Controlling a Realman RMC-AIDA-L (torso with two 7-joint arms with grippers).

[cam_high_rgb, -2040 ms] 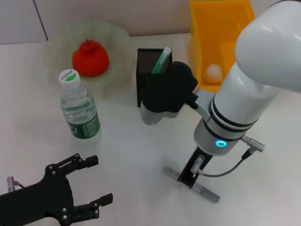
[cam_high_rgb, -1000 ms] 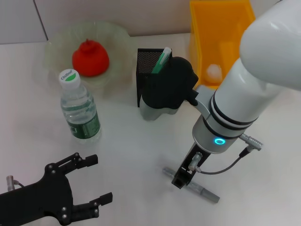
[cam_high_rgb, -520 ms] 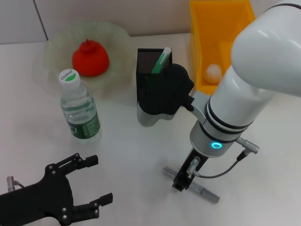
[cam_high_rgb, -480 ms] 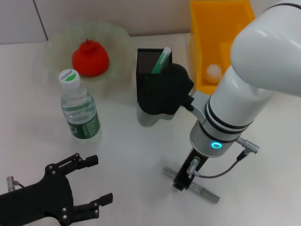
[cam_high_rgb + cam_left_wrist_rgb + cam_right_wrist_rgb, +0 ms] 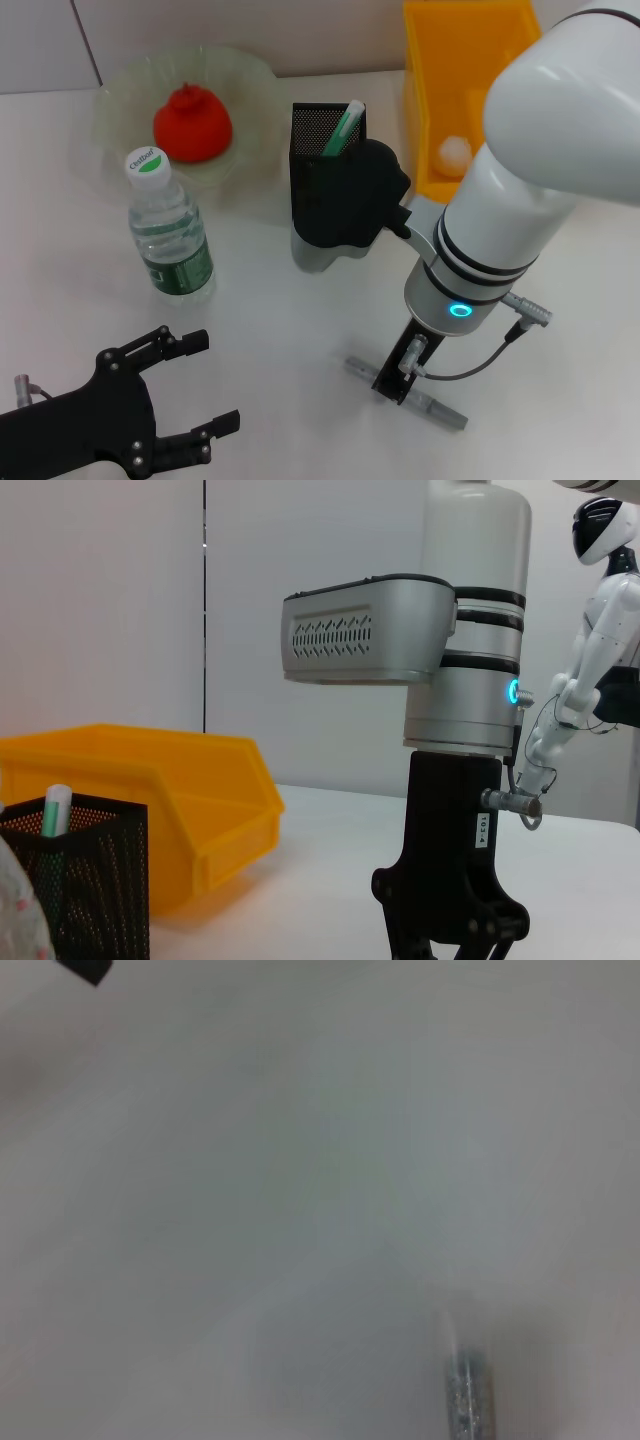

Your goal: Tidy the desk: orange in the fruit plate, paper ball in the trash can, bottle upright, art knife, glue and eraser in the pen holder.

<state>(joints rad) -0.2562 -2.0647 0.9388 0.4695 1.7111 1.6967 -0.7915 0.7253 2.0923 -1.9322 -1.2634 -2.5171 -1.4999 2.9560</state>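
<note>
Right gripper [image 5: 400, 372] sits directly over the grey art knife [image 5: 437, 406] on the white desk [image 5: 280, 330]; its fingers are nearly closed. Knife's long axis runs ten to four o'clock. Left gripper [image 5: 195, 395], spread wide, idles well apart at eight o'clock.

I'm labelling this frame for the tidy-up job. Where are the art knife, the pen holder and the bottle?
art knife [image 5: 440, 410]: head view, on its bare grey end past the right claw.
pen holder [image 5: 312, 125]: head view, on its black mesh wall.
bottle [image 5: 148, 163]: head view, on its green-and-white cap.
</note>
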